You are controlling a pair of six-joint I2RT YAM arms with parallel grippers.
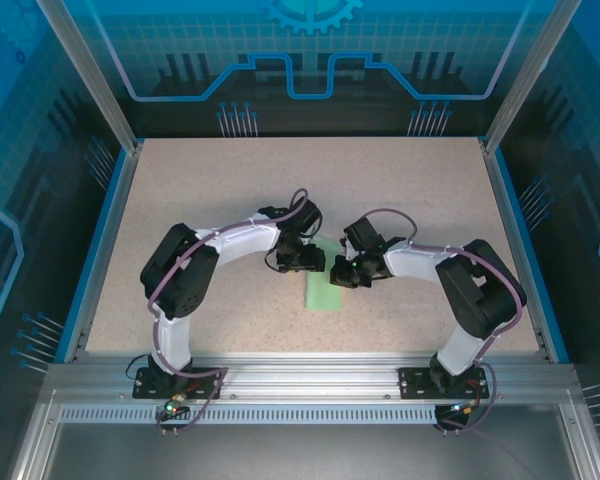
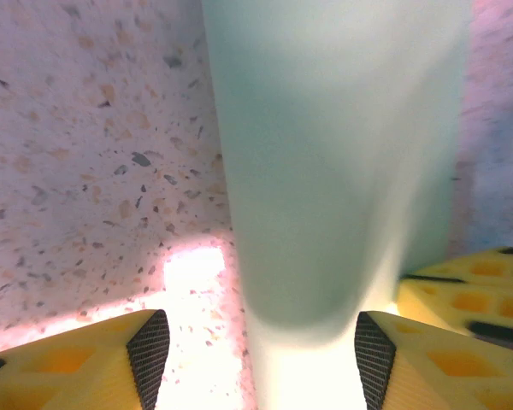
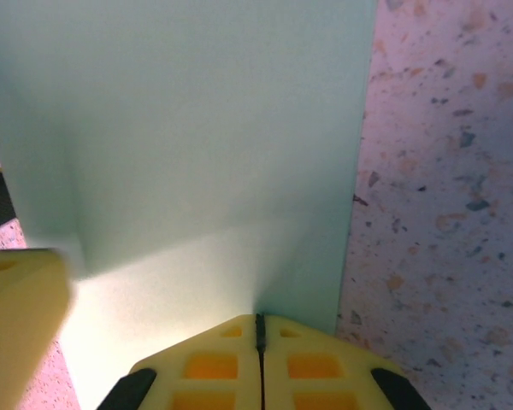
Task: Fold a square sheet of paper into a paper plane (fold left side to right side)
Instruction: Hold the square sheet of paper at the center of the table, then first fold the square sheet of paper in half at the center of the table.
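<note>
Both sets of fingers sit around the middle of the square sheet of paper (image 1: 324,292), which lies as a narrow pale green strip flat on the desk (image 1: 230,190) between the arms. The left-to-right fold looks made, so creasing seems the step in hand. The left fingers (image 2: 150,346) stand open astride the strip's left long edge, holding nothing. The right fingers (image 3: 231,359) are closed tight, tips down on the paper near one long edge. Next, the closed tips probably need to run firmly along the fold without dragging the thin sheet askew.
</note>
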